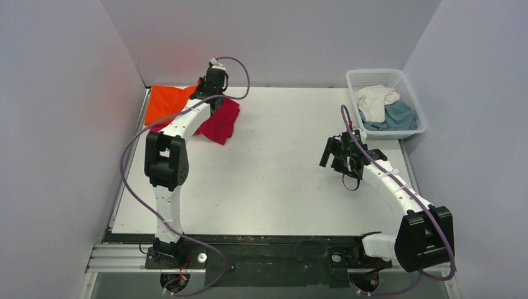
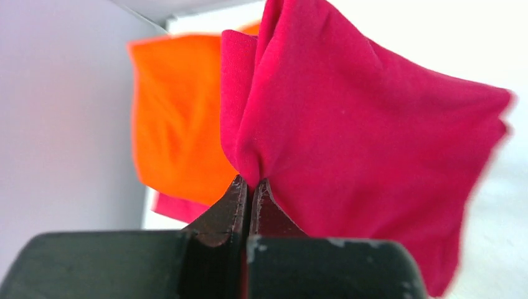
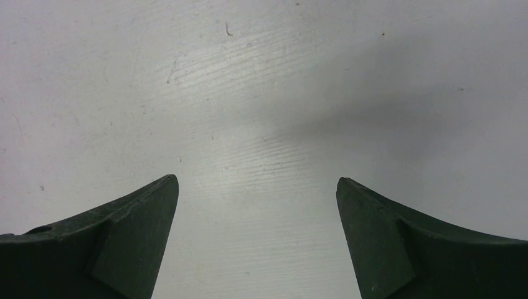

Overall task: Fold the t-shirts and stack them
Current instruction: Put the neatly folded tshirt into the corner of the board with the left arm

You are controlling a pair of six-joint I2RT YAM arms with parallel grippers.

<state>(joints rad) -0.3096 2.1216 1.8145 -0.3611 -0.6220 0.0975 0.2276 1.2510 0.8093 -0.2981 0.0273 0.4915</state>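
My left gripper (image 1: 212,96) (image 2: 251,182) is shut on a bunched fold of the crimson red t-shirt (image 1: 222,121) (image 2: 361,143) at the back left of the table. The folded orange t-shirt (image 1: 165,103) (image 2: 177,124) lies just left of it, by the left wall. A pink-red cloth edge (image 2: 177,208) shows from under the orange one. The cream white t-shirt (image 1: 377,99) and the teal blue t-shirt (image 1: 398,117) lie crumpled in the basket. My right gripper (image 1: 331,152) (image 3: 257,180) is open and empty over bare table.
The white lattice basket (image 1: 381,76) stands at the back right corner. Grey walls close in the left, back and right sides. The white table top (image 1: 280,162) lies between the two arms.
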